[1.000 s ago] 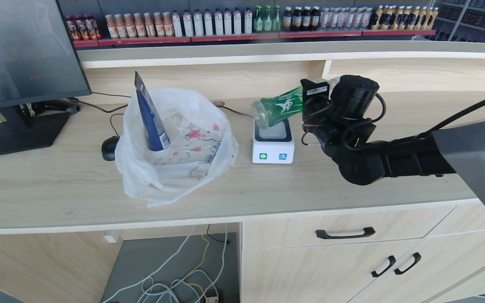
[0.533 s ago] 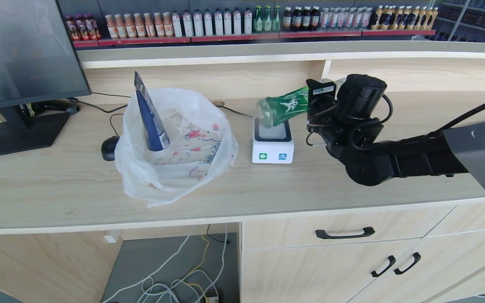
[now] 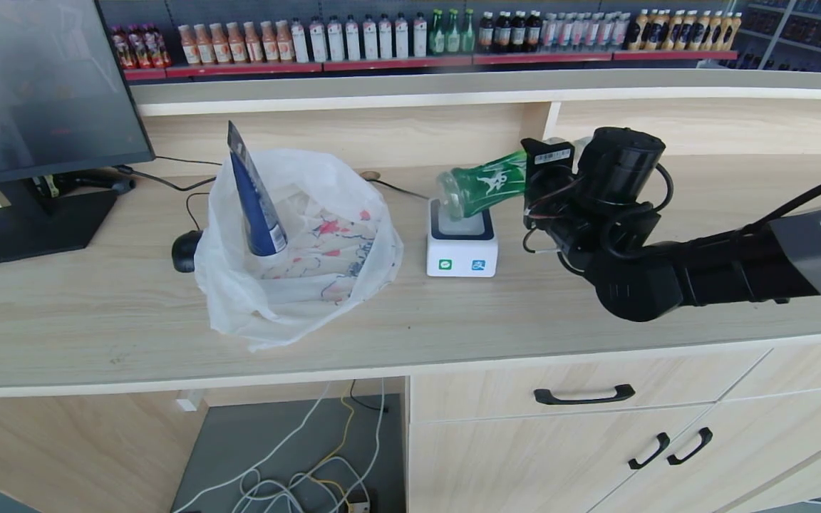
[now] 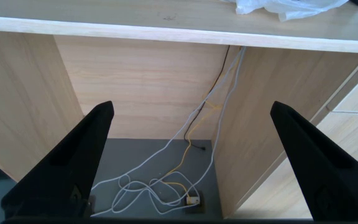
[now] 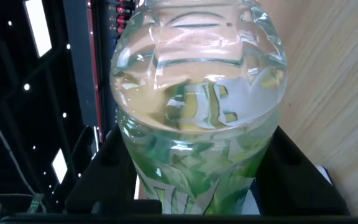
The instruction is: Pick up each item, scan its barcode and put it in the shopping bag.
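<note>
A green-labelled clear bottle [image 3: 483,187] lies tilted on its side in the air, its base end over the white barcode scanner [image 3: 462,246] on the counter. My right gripper [image 3: 533,187] is shut on the bottle's far end; in the right wrist view the bottle [image 5: 199,130] sits between the two black fingers [image 5: 98,180]. The white plastic shopping bag [image 3: 296,242] stands open left of the scanner with a dark blue tube [image 3: 254,192] upright inside. My left gripper [image 4: 191,155] hangs open in front of the counter at about the height of its top, above the cables on the floor.
A monitor [image 3: 40,92] on its stand is at the far left and a black mouse [image 3: 185,251] lies beside the bag. A raised ledge [image 3: 453,92] runs behind the counter [image 3: 97,313]. Drawers [image 3: 581,393] with black handles are below on the right.
My right arm has shifted a little to the right with the bottle, so the bottle's base end now sits more over the scanner's right part. The bag and tube are unchanged.
</note>
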Available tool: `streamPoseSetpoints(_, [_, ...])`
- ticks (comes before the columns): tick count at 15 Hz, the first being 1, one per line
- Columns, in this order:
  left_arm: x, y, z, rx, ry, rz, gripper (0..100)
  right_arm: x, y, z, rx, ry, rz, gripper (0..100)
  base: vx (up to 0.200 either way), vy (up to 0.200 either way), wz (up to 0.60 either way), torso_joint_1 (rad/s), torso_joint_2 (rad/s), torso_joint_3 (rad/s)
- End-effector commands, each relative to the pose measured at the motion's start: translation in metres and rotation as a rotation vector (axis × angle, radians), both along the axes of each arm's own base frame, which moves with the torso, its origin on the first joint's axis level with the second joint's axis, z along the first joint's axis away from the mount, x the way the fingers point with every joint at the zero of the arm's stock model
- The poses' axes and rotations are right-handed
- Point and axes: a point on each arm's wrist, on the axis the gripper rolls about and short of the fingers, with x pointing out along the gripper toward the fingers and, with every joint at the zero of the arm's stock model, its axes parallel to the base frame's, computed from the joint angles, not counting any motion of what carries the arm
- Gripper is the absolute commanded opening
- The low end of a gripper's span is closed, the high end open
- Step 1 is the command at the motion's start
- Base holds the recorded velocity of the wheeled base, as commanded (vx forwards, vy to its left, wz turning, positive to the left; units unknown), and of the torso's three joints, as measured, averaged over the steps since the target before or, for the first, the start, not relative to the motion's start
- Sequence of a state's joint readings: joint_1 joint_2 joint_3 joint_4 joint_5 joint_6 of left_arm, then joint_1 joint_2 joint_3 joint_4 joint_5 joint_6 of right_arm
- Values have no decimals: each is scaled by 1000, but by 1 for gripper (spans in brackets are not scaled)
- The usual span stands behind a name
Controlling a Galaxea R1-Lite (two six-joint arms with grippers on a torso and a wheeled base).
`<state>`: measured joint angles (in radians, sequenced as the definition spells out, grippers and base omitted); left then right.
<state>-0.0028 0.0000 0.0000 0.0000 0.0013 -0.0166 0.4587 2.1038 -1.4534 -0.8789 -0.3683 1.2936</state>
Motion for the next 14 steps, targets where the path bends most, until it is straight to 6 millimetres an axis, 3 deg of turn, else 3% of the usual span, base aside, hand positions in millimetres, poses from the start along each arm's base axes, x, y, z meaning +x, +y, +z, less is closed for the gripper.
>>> streamPoseSetpoints(1, [0,0,0,0,2,0,100,-2,1,3,2,-6,5,0,0,0,0,0,0,0])
streamPoseSetpoints(14, [0,0,0,0,2,0,100,-16,10,16,11,-32,31,0,0,0,0,0,0,0])
